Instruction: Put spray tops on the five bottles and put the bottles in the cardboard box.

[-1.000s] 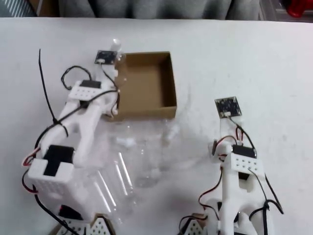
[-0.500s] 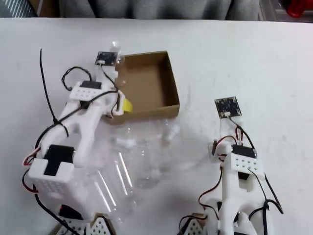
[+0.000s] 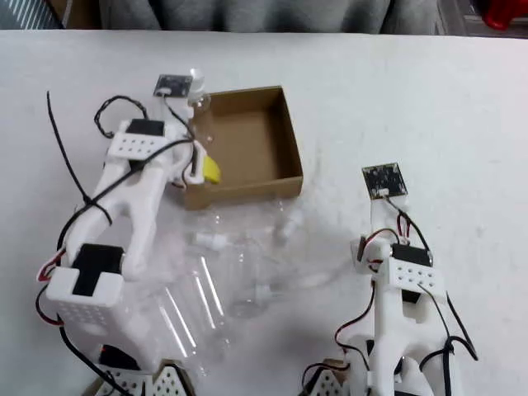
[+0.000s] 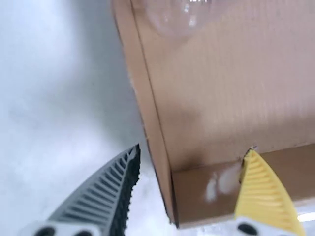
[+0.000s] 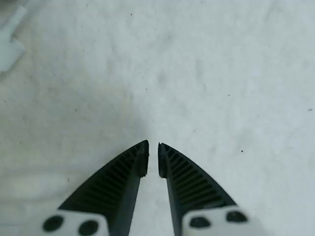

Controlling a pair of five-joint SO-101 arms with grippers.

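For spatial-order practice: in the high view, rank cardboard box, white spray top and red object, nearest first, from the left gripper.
1. Cardboard box: left gripper straddles a side wall.
2. White spray top: on the table before the box.
3. Red object: far right corner.

**Table surface: items as found**

The white table carries an open cardboard box, left of centre in the high view. Clear bottles lie on their sides just in front of the box, bunched together. One white spray top lies among them. A second rests near the box's front wall.
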